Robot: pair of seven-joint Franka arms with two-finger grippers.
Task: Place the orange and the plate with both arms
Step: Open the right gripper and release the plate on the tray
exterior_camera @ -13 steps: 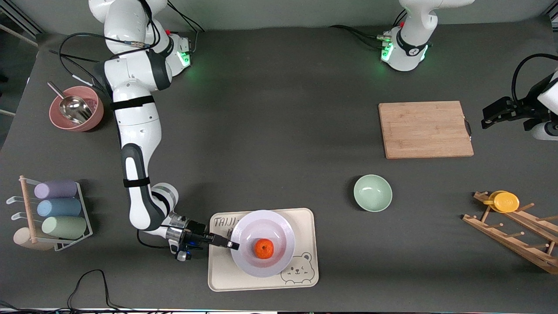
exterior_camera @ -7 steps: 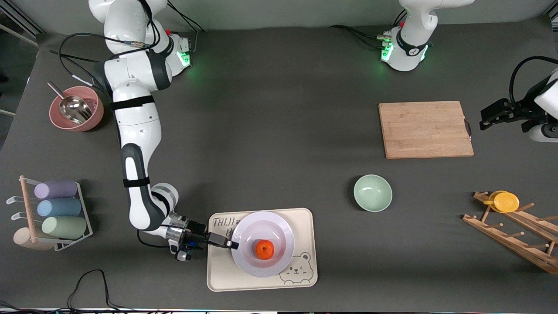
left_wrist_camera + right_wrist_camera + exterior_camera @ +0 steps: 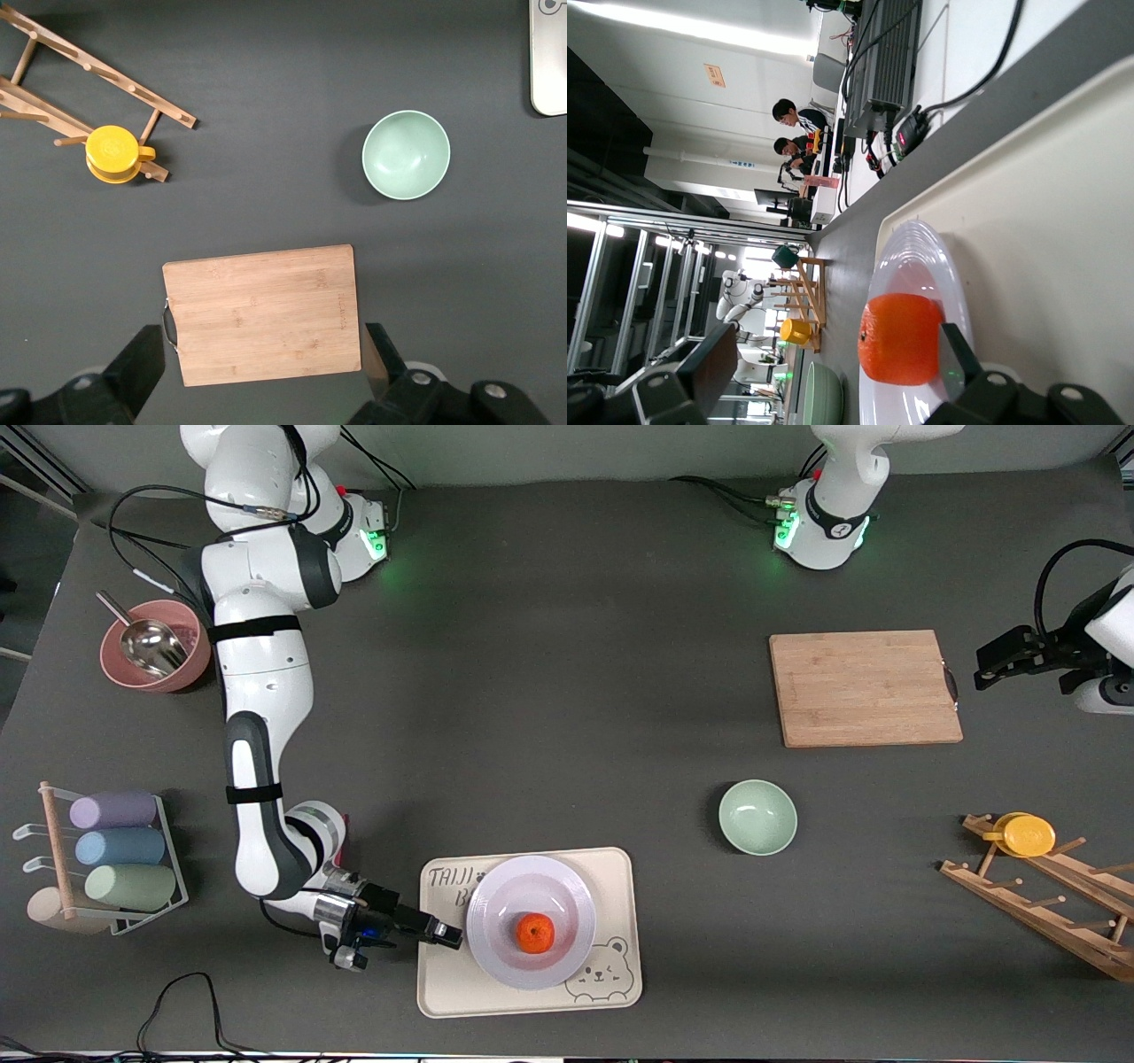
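Right end effector (image 3: 443, 935) just let go of the plate (image 3: 532, 934) rim and backed off, fingers open. Plate with the orange (image 3: 535, 933) sits on the bear-print tray (image 3: 620, 957), so placement looks done. Left end effector (image 3: 997, 664) waits open beside the cutting board (image 3: 864, 688).

This is a robotics laboratory with a mock kitchen set out on a dark grey table (image 3: 567, 691), to which two white robot arms are bolted, cables trailing from bases lit with green lamps. Kitchenware lies across it as test props: a wooden cutting board (image 3: 864, 688), a mint-green bowl (image 3: 757, 817), a wooden drying rack (image 3: 1045, 899) and a rack of pastel cups (image 3: 111, 850). The right wrist view looks out into a large room with metal framing, ceiling strip lights and two people (image 3: 793, 131) seated at desks.
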